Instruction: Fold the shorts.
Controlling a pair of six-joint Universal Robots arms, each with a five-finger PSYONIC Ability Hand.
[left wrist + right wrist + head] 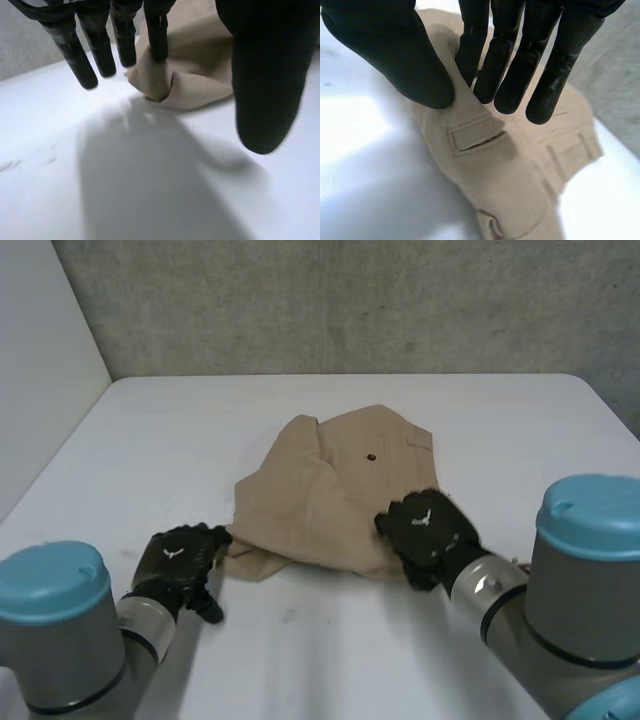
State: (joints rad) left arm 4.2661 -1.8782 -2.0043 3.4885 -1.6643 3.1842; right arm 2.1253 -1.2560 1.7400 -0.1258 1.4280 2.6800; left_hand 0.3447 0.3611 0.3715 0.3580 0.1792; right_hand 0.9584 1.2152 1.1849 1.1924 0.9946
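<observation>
The tan shorts lie bunched and partly folded in the middle of the white table, with a dark button facing up. My left hand hovers at the near left corner of the shorts. Its fingers are straight, one fingertip touches that corner, and the thumb stands apart. My right hand is on the near right edge of the shorts. There a ridge of cloth rises between its thumb and fingers, pinched, just above a pocket flap.
A grey wall runs behind the table's far edge, and a pale wall stands at the left. Bare tabletop surrounds the shorts on all sides.
</observation>
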